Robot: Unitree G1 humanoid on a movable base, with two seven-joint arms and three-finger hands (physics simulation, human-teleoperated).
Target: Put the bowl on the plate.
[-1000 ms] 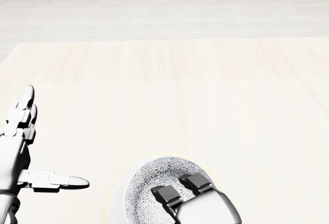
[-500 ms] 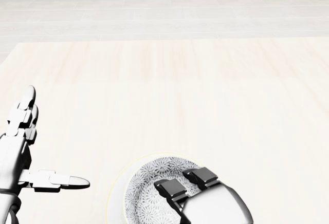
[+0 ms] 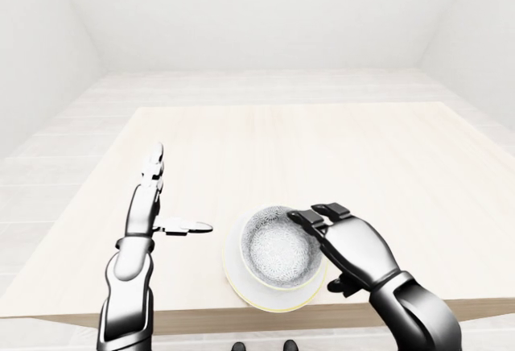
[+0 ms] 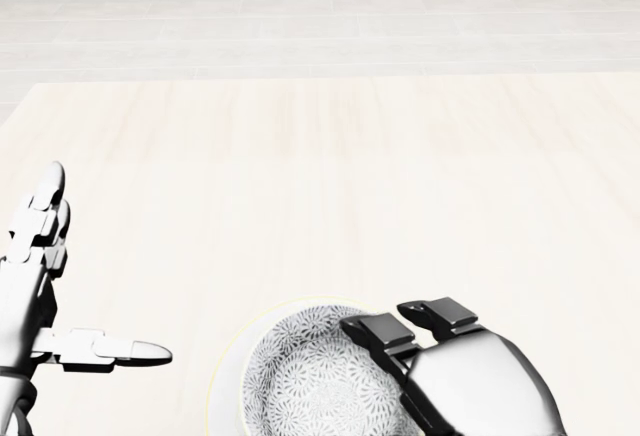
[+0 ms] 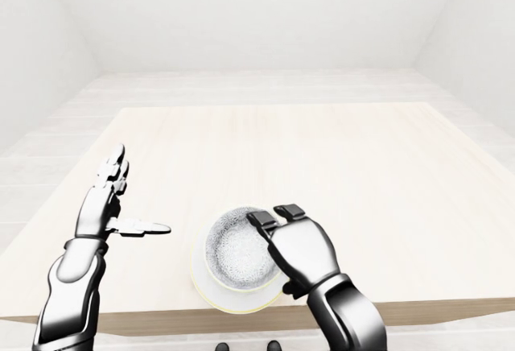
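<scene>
A patterned grey-white bowl (image 3: pixel 276 252) sits upright inside a pale, cream-rimmed plate (image 3: pixel 235 277) close to the table's bottom edge in the left-eye view. My right hand (image 3: pixel 322 250) hovers at the bowl's right rim, its dark fingers (image 3: pixel 310 219) spread over the edge and not closed round it. The bowl's right side is hidden behind this hand. Left of the plate, my left hand (image 3: pixel 179 194) is held flat and open above the table, thumb (image 3: pixel 189 227) pointing toward the plate, holding nothing.
The light wooden table (image 3: pixel 322 150) stretches toward the top of the view with nothing else on it. Its near edge runs just under the plate. Pale floor and white walls surround it.
My right hand has slid to the right, uncovering most of the bowl's inside. The bowl and plate stayed put. The left hand barely moved.
</scene>
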